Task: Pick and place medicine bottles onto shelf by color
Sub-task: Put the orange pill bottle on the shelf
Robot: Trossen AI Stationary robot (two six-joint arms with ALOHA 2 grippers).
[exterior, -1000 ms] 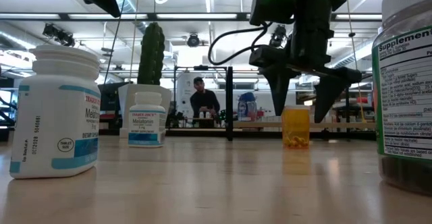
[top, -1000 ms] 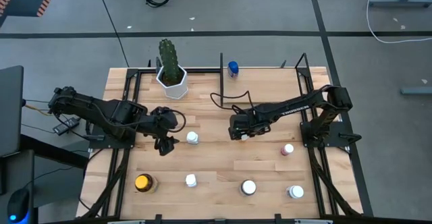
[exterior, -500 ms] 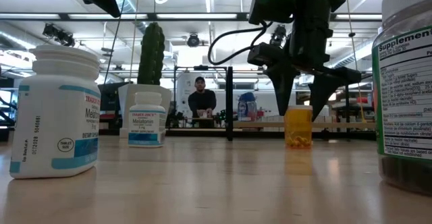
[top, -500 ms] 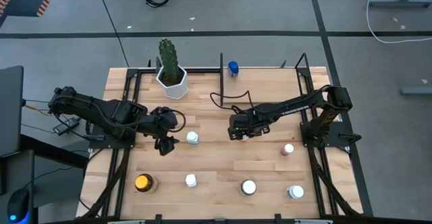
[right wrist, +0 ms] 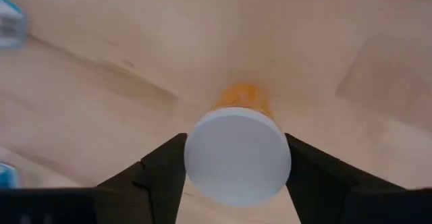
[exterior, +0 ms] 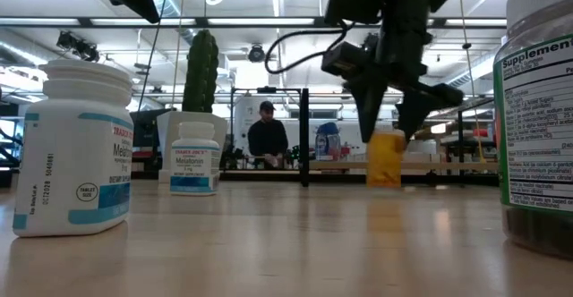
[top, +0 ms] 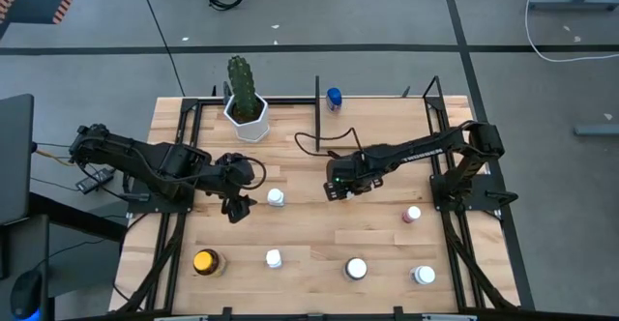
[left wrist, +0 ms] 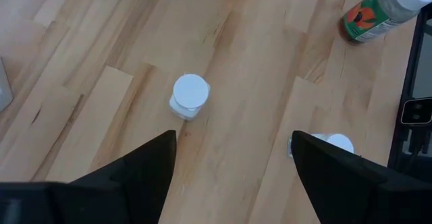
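Right gripper clamped on white-capped orange bottle, cap between fingers, for lift from bench toward shelf. Left gripper apart, idle above white bottle.

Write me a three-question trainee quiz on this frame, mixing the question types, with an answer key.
1. True or false: the right gripper is closed around an orange bottle with a white cap.
2. Multiple choice: the left gripper is (A) holding a white bottle, (B) open above the table with nothing in it, (C) resting on the cactus pot.
3. Fill in: the blue bottle stands at the table's far edge, beside the ____ in its white pot.

Key: 1 true; 2 B; 3 cactus.
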